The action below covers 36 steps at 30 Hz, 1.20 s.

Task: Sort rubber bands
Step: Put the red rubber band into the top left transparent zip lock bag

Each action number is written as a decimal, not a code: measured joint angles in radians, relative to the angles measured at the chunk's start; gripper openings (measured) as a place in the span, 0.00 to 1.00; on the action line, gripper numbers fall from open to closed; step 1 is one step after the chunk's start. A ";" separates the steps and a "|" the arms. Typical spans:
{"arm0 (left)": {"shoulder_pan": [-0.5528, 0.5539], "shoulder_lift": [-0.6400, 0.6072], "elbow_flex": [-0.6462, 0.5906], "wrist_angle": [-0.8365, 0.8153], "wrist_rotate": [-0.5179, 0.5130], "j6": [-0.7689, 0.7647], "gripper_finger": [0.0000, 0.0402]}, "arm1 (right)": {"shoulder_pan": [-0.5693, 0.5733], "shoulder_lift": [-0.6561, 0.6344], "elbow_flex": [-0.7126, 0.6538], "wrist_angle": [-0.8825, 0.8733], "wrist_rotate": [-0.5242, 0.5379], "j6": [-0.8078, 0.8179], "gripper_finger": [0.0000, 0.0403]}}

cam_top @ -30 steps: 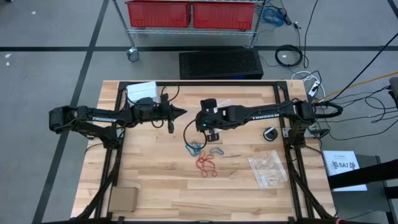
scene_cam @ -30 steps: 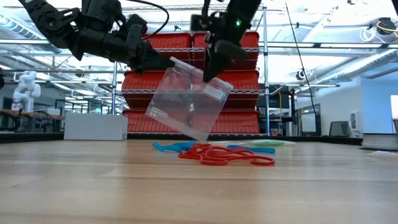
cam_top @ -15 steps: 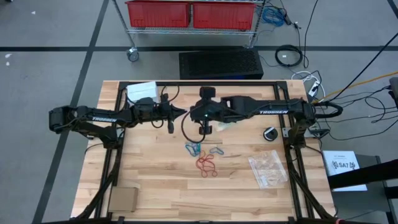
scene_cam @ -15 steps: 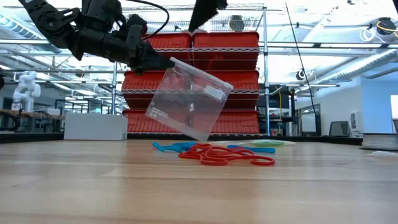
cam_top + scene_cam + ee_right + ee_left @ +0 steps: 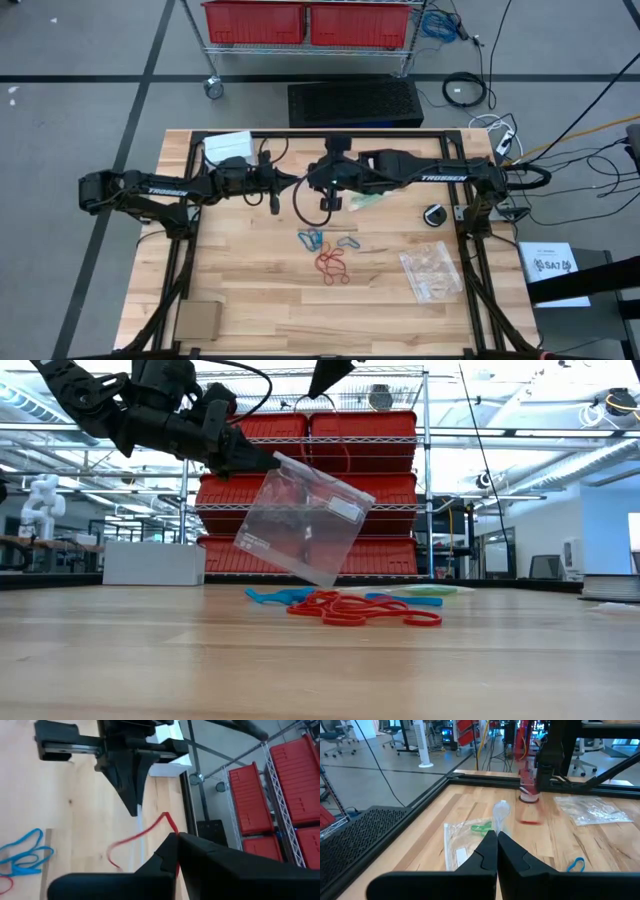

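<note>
- The right gripper (image 5: pixel 176 839) is clamped on a red band (image 5: pixel 142 837), raised above the table (image 5: pixel 250 300) near the bag's mouth.
- The left gripper (image 5: pixel 268 460) is shut on the corner of a clear bag (image 5: pixel 300 525), held tilted in the air.
- Red bands (image 5: pixel 345 610) and blue bands (image 5: pixel 280 596) lie loose on the table below.
- The bagging step appears to be in hand; the band must next be lined up over the bag's opening and released.

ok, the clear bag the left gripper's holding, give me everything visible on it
The clear plastic bag is a thin, see-through pouch, roughly square, with a small white label near its upper edge. It hangs tilted in the air above the table, touching neither the wood nor the rubber bands below it. The left gripper, shut, pinches one top corner. Nothing shows inside it.
</note>
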 joint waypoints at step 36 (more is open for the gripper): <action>0.000 0.000 0.000 0.000 0.000 0.000 0.00 | -0.018 0.000 0.000 -0.004 0.062 -0.018 0.00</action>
